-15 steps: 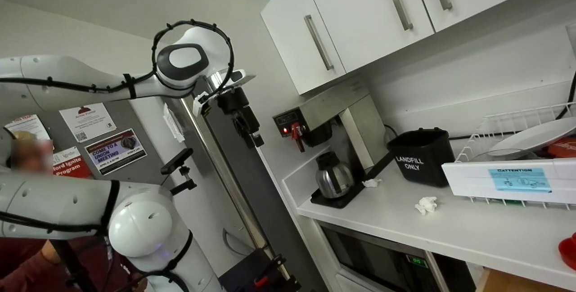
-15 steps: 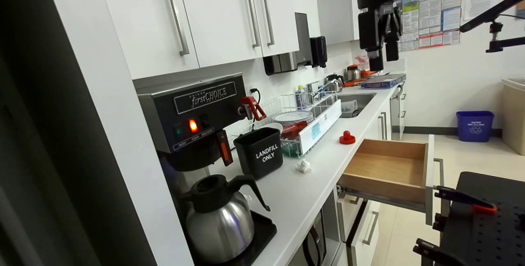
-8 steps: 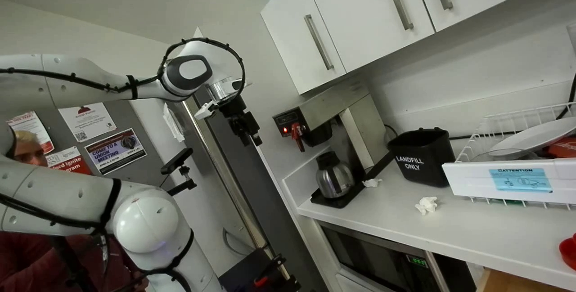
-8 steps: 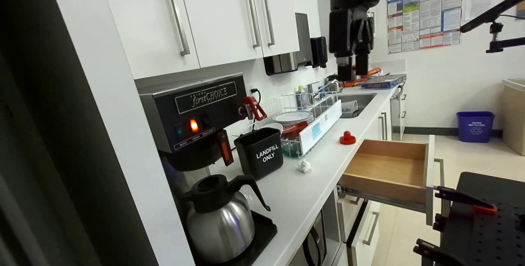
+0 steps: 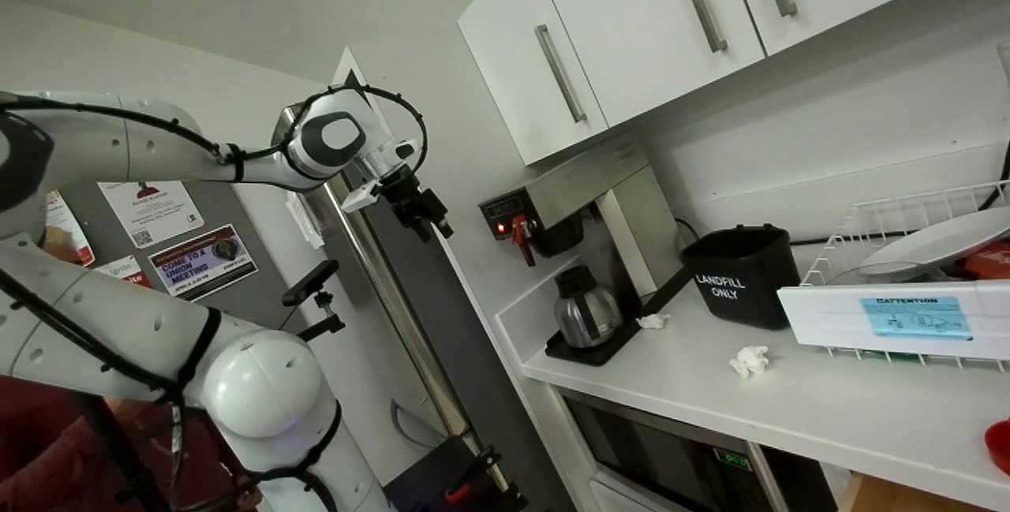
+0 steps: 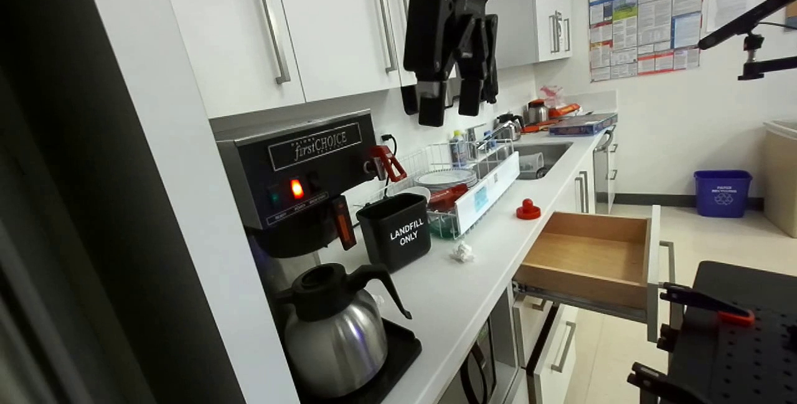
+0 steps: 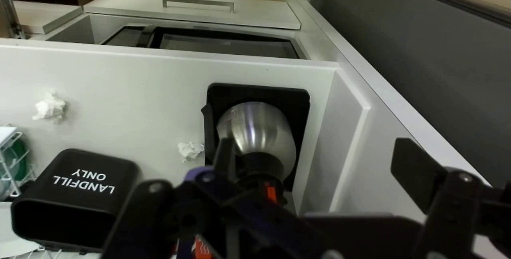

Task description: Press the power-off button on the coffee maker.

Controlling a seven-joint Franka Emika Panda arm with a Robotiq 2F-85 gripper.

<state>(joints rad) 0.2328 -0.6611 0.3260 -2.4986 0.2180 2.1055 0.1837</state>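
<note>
The coffee maker (image 6: 240, 161) has a black front panel; its steel body shows in an exterior view (image 5: 580, 181). An orange-red lit switch (image 6: 297, 188) glows on the panel, also in an exterior view (image 5: 500, 228), beside a dark green one. A steel carafe with black lid (image 6: 336, 348) stands below, also in the wrist view (image 7: 255, 125). My gripper (image 6: 451, 106) points down in the air, higher than the panel and apart from it; in an exterior view (image 5: 437, 233) it hangs left of the machine. In the wrist view (image 7: 315, 155) its fingers are wide apart and empty. The switches are hidden there.
A red faucet handle (image 6: 387, 164) juts from the panel's side. A black "landfill only" bin (image 6: 395, 230) and a dish rack (image 6: 485, 195) stand along the counter. Upper cabinets (image 5: 552, 54) hang above. A drawer (image 6: 585, 254) is open. The fridge (image 5: 379, 283) is left of the counter.
In an exterior view my gripper has moved left toward the coffee maker and slightly lower. In the opposite exterior view its fingers have tilted toward the machine. The coffee maker has not moved.
</note>
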